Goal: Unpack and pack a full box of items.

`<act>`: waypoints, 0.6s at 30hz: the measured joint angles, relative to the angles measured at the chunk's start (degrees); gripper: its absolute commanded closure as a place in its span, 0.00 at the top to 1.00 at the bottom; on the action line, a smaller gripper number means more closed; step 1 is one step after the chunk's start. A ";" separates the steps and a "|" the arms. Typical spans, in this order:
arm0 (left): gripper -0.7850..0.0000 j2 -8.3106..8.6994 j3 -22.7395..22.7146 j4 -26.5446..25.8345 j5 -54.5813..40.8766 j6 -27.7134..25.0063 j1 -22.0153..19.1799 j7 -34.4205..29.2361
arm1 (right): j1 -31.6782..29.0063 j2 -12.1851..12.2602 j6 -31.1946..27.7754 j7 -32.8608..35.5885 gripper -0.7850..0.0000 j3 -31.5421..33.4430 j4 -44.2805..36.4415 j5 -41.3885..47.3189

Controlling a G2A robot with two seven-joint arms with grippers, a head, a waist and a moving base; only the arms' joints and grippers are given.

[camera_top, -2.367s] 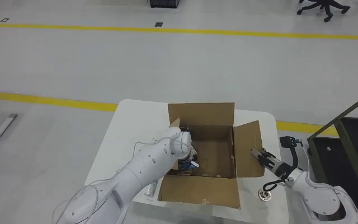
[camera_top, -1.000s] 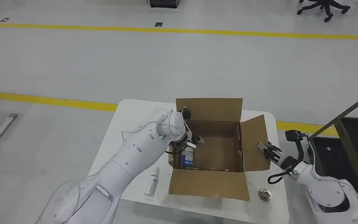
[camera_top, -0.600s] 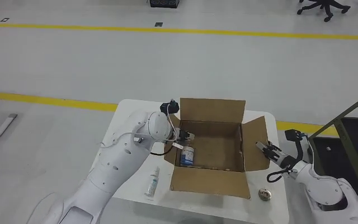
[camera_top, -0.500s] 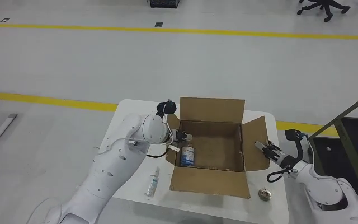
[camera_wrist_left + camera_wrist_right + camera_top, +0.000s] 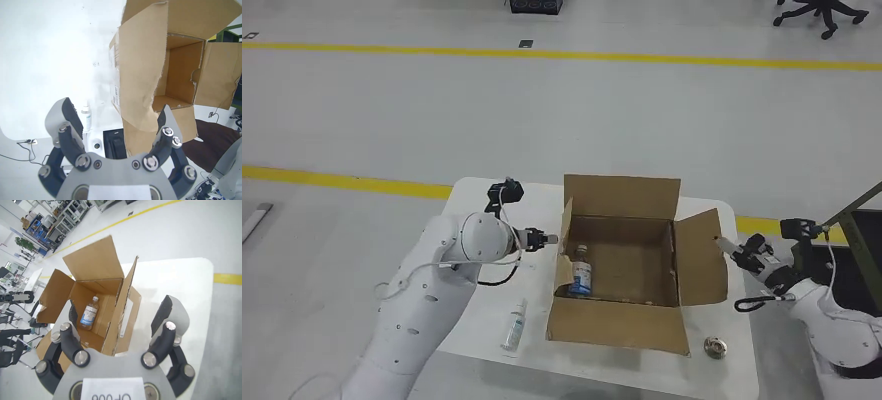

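Note:
An open cardboard box [image 5: 627,300] stands on the white table [image 5: 472,215] with its flaps up. A clear bottle with a blue label [image 5: 580,273] leans against the box's left wall inside; the right wrist view has this bottle [image 5: 89,315] on the box floor [image 5: 98,330]. My left gripper [image 5: 545,239] hangs open and empty just outside the box's left flap [image 5: 140,75]. My right gripper [image 5: 733,249] is open and empty beside the right flap [image 5: 697,262].
A small white spray bottle [image 5: 515,326] lies on the table left of the box, and the left wrist view has that spray bottle [image 5: 86,117] too. A small round metal object [image 5: 715,347] sits near the table's front right corner. A dark rack [image 5: 857,250] stands at the right.
My left gripper let go of the bottle inside the box and drew back out to the left. The box slid right earlier. My right gripper backed slightly away from the right flap.

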 measured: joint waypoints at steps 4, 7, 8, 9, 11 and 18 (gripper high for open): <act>1.00 0.06 -0.19 0.40 0.25 0.53 0.62 0.53 | -1.11 -0.10 1.56 -6.80 0.36 1.87 -3.70 -6.30; 1.00 0.06 -0.17 0.38 0.25 0.51 0.59 0.51 | -2.17 -0.28 2.19 -12.16 0.00 2.78 -6.48 -10.50; 1.00 0.06 -0.17 0.38 0.24 0.50 0.59 0.51 | -2.52 -0.36 2.05 -14.16 0.00 2.94 -7.37 -11.88; 1.00 0.06 -0.17 0.38 0.24 0.50 0.59 0.50 | -2.75 -0.41 1.81 -15.54 0.00 3.00 -7.94 -12.87; 1.00 0.06 -0.17 0.38 0.24 0.50 0.59 0.50 | -3.13 -0.51 0.99 -18.50 0.00 2.96 -8.99 -15.18; 1.00 0.06 -0.17 0.38 0.24 0.50 0.59 0.50 | -3.62 -0.93 0.01 -22.73 0.00 0.78 -9.86 -18.70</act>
